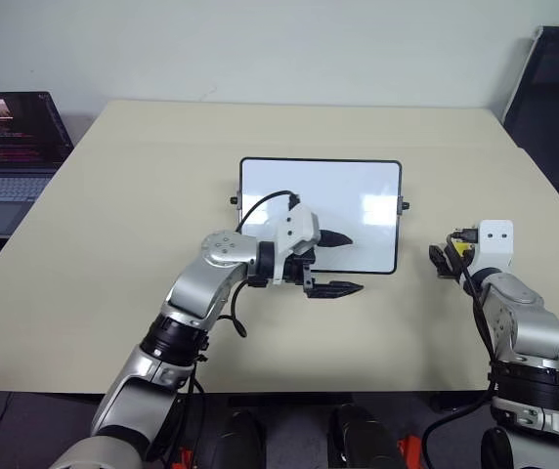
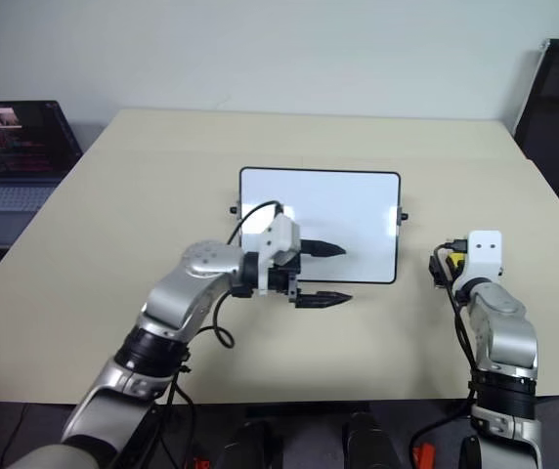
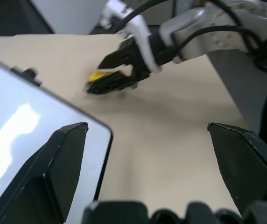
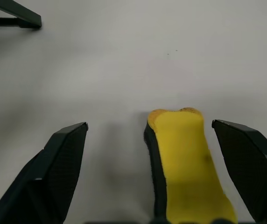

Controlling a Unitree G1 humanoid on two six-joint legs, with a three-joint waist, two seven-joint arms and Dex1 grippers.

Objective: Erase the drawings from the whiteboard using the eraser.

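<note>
We see the small yellow eraser w/ dark underside (image 4: 185,163) lying on the beige bench (image 1: 113,195) between our right tool's (image 4: 161,158) wide-open fingers, ungripped, just right of the black-framed glossy whiteboard (image 1: 358,191). Left tool (image 1: 336,264) open, empty, over the board's near edge.

A: Where's the whiteboard (image 1: 358,195)?
B: Flat at mid-bench, black-framed, rounded corners, glossy; no marks can be made out on it.
A: And the eraser (image 4: 187,163)?
B: Yellow block, dark underside, on the bench right of the board.
</note>
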